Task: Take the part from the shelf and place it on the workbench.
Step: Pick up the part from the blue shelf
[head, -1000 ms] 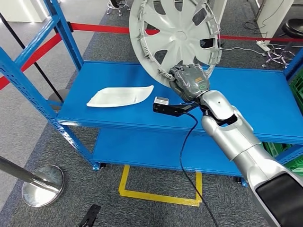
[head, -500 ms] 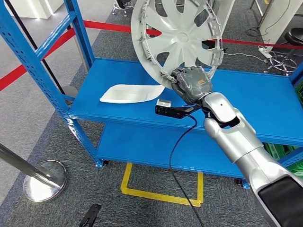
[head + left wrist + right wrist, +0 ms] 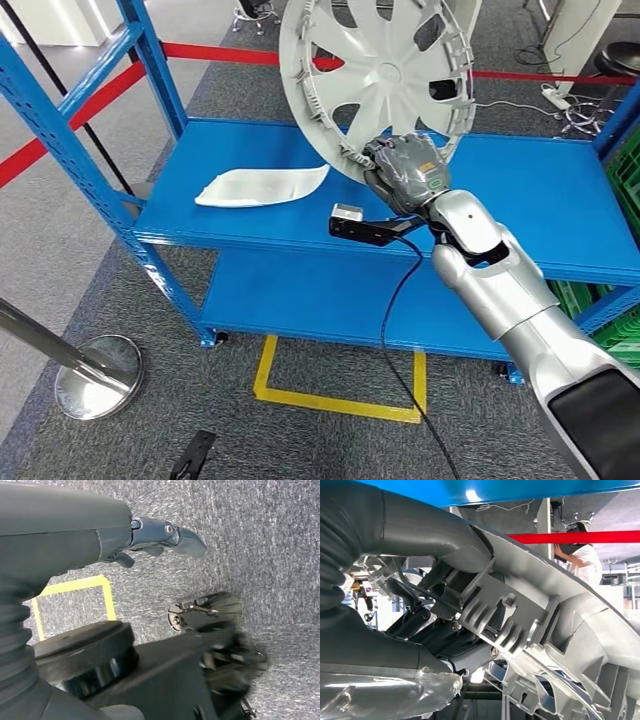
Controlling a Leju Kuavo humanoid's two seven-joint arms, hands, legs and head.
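A grey wheel cover [image 3: 377,75] stands tilted upright above the blue shelf [image 3: 528,200], lifted off its top board. My right hand [image 3: 407,172] grips the cover's lower rim. Close up in the right wrist view, the thumb [image 3: 433,530] lies over the ribbed rim of the wheel cover [image 3: 531,615] and darker fingers [image 3: 444,630] clamp it from behind. A flat white part [image 3: 260,186] lies on the shelf board to the left of the cover. My left hand [image 3: 151,535] hangs over grey carpet with its fingers extended and nothing in them.
Blue shelf uprights [image 3: 75,150] rise at the left. A red barrier tape [image 3: 211,52] runs behind the shelf. A chrome stanchion base [image 3: 98,375] stands on the carpet at lower left, and a yellow floor marking [image 3: 332,395] lies under the shelf. Green crates [image 3: 623,330] sit at the right.
The whole picture shifted a little as the camera moved. My right hand keeps its grip on the wheel cover, which stays raised above the shelf board.
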